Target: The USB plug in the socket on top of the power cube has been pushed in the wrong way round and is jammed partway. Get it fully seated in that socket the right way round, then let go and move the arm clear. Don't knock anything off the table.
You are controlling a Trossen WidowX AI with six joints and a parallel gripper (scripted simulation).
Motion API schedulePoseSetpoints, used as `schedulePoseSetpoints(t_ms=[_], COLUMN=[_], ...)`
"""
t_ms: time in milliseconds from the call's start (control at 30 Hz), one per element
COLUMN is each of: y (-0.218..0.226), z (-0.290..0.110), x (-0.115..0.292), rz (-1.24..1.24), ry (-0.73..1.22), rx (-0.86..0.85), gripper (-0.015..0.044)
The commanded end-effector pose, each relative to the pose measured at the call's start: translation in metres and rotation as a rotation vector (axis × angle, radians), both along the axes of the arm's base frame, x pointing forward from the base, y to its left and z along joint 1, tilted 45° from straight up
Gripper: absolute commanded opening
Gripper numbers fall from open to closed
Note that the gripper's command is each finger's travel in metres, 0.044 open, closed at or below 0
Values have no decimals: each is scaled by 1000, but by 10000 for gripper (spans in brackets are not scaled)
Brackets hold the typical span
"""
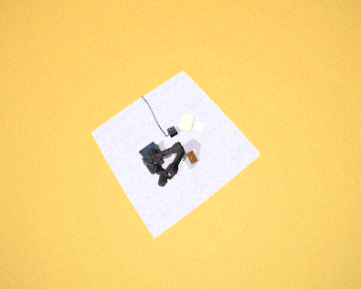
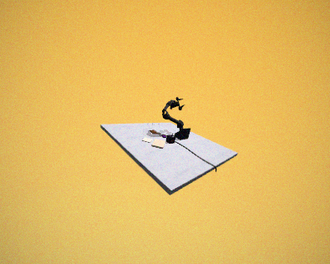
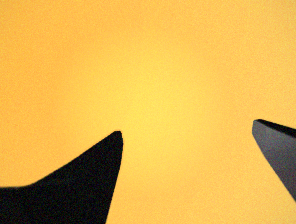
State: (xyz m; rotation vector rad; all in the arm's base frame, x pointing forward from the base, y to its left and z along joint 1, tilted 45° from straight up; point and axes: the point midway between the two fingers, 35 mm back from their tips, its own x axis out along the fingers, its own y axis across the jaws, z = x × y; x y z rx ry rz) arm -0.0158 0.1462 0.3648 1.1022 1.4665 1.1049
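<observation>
The power cube (image 1: 172, 131) (image 2: 170, 139) is a small dark block on the pale table (image 1: 125, 137) (image 2: 139, 156). Slots or small marks show on its top in the top view, but the plug, its socket and which way round it sits are too small to tell. A thin dark cable (image 1: 153, 114) (image 2: 195, 155) runs from beside the cube to the table's edge. My gripper (image 2: 182, 102) (image 3: 185, 131) is open and empty, with its fingers wide apart. It is raised high above the table, away from the cube. Only plain yellow shows between the fingers in the wrist view.
A cream block (image 1: 186, 122) (image 2: 158, 144) and a flat white piece (image 1: 198, 127) (image 2: 146, 139) lie near the cube. A brown block (image 1: 192, 157) (image 2: 154, 131) lies beside the arm. A dark blue base (image 1: 148, 150) (image 2: 185, 134) stands under the arm. A small purple thing (image 2: 164, 136) is beside the cube.
</observation>
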Motion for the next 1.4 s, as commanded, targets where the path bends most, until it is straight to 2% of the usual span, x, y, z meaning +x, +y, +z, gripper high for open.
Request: schedulePoseSetpoints(t_ms=[0,200,367,633,700,800,1000,1167,1367], y=[0,18,39,84,91,102,111,97,61], z=[0,-12,-29,-75,-92,-107,-150,-185,-236], x=[0,-11,-11,24,35,56,120,173,239], rz=[-5,-136,-210,-249,-238,-202,-27,139,573], ry=[-14,-401,-627,-1109,-1113,-1217,-1358,-1331,-1186], rx=[-1,-88,-213,-629,-735,-891,-1299,-1575,-1842], gripper=[426,440,440,440,440,440,440,440,440])
